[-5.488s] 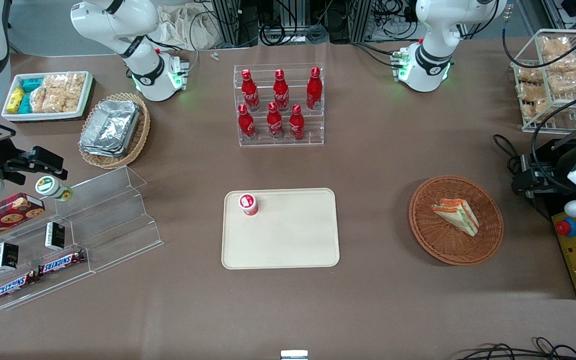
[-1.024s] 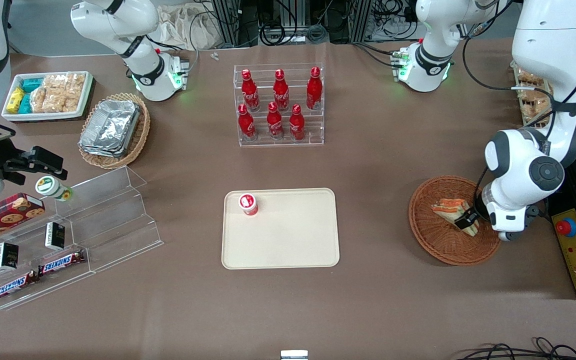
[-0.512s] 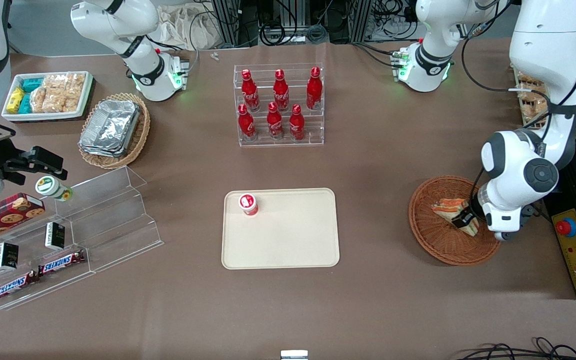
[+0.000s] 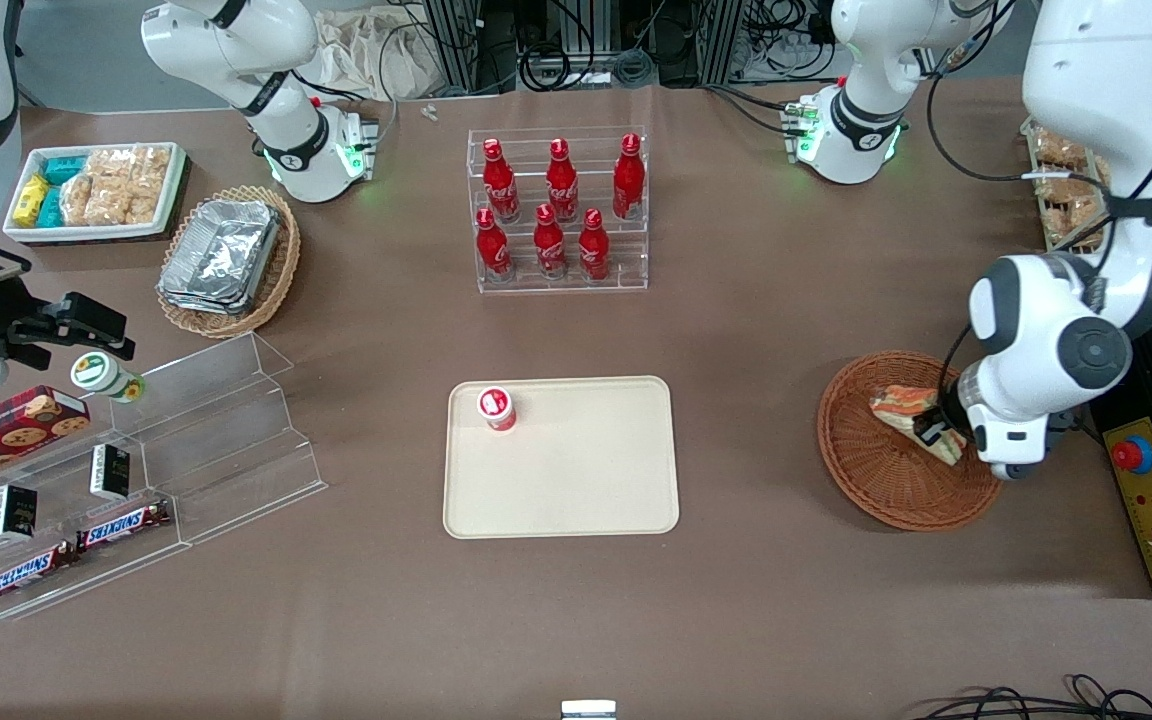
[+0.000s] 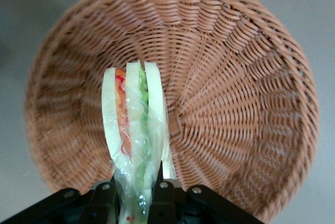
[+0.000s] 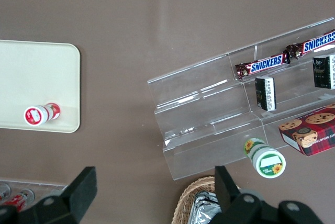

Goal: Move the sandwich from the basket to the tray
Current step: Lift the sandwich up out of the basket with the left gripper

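Now gripper [image 5: 137,195] pinches sandwich [image 5: 135,130] above basket [image 4: 871,470]; tray [image 4: 586,480] well apart

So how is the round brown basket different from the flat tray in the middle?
The basket is round, woven and reddish-brown; the tray is rectangular, smooth and beige. Over the basket the gripper is shut on the sandwich; the tray carries only a small red-and-white container. The basket sits toward the working arm's end, the tray mid-table. Both are shallow and rest on the brown table.

text: SNICKERS | on: two candy bars [image 6: 260,66] [image 4: 123,523] | place: clear acrylic shelf [image 6: 209,124]
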